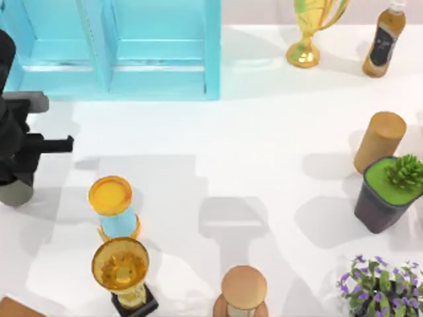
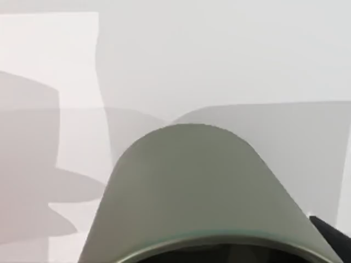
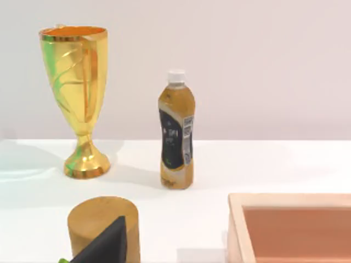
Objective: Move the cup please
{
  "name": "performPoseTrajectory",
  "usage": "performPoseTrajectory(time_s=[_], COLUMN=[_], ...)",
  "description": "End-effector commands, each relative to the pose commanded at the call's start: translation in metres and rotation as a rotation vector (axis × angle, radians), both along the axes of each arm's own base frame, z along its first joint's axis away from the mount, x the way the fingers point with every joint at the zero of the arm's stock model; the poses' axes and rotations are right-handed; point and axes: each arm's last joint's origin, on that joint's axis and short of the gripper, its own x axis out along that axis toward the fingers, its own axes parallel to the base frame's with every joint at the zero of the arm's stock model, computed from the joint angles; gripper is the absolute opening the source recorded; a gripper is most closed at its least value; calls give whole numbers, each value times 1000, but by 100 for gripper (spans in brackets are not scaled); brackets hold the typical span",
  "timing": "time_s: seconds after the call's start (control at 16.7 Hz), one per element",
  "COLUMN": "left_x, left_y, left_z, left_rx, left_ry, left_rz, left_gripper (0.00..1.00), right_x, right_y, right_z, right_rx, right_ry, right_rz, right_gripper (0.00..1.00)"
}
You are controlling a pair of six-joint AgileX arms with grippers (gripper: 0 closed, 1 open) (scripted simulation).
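Cup (image 1: 14, 193) at the far left edge of the table (image 1: 264, 145), tucked under the left gripper (image 1: 18, 173), well apart from the orange-topped light-blue container and the gold trophy (image 1: 121, 267) nearer the front. Seen close in the left wrist view as a matte grey-olive tapered wall (image 2: 192, 186) with the dark mouth facing the camera. One dark finger (image 2: 332, 238) lying against that wall by the rim, the opposite one hidden behind the cup; judged clamped on it rather than standing apart, though not certain. Cannot tell whether lifted clear of the table or resting on it.

Probably light and stiff, hollow, with no handle to catch. Matte skin likely to give fair friction, yet the taper may let it slide towards the narrow end under a squeeze. Best taken across the wall just below the rim, squarely on opposite sides, and carried level and slowly past the container and the trophy.
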Motion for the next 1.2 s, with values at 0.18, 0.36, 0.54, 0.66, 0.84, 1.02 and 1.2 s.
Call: performPoseTrajectory(time_s=[0.18,0.36,0.54,0.66,0.84,1.02,1.2], left_x=[-1,-1,-1,-1,-1,-1,-1], left_y=[1,1,1,1,1,1,1], left_z=[-8,-8,-8,-8,-8,-8,-8], left_rx=[0,0,0,0,0,0,0], left_ry=[7,7,7,7,7,7,7], left_rz=[1,1,1,1,1,1,1], left_gripper=[0,8,30,45,68,90,100], right_x=[0,0,0,0,0,0,0], right_y=[0,0,0,0,0,0,0], right_z=[0,0,0,0,0,0,0], right_rx=[0,0,0,0,0,0,0], right_ry=[0,0,0,0,0,0,0], right_rz=[0,0,0,0,0,0,0], right_gripper=[100,100,100,100,100,100,100])
